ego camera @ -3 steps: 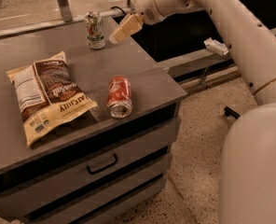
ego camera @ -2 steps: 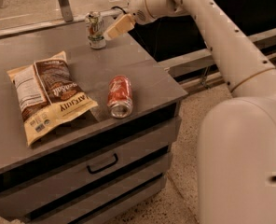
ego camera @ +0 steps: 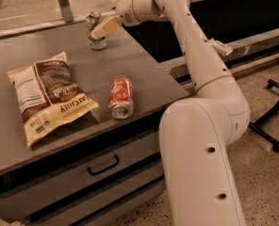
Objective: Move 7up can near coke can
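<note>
At the far edge of the table [ego camera: 135, 62], our gripper [ego camera: 98, 28] meets the upright 7up can [ego camera: 98, 42]; we cannot tell whether it holds it. The coke can [ego camera: 120, 97] lies well apart, nearer; the move remains.

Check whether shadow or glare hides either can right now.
Camera view: the light is warm and even, with no strong glare. Camera view: the 7up can is partly covered by the gripper, not by shadow, at the far edge of the table. Camera view: the coke can lies in plain light, with only a soft shadow beside it.
</note>
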Controlling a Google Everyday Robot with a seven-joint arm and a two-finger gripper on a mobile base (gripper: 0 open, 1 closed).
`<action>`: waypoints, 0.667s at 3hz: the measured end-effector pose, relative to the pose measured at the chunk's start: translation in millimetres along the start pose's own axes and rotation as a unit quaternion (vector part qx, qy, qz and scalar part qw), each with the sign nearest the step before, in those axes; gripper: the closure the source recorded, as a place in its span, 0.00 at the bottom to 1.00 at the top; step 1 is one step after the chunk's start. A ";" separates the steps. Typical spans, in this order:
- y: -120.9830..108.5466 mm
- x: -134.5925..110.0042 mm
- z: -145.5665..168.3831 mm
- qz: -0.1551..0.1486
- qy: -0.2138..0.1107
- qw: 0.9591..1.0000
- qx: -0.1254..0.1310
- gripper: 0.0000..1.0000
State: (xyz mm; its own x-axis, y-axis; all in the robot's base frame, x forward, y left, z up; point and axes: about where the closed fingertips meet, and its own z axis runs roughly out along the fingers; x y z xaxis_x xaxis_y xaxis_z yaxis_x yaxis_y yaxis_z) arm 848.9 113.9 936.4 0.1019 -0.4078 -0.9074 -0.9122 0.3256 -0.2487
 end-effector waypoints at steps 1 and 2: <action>0.1 0.0 0.3 0.000 0.000 1.000 0.000 0.00; 8.8 4.4 8.5 -0.004 0.023 1.000 -0.015 0.00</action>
State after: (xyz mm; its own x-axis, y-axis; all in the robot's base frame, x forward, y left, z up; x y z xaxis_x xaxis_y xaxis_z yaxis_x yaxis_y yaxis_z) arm 844.7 122.2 927.4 0.0923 -0.4490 -0.8888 -0.9226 0.2971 -0.2459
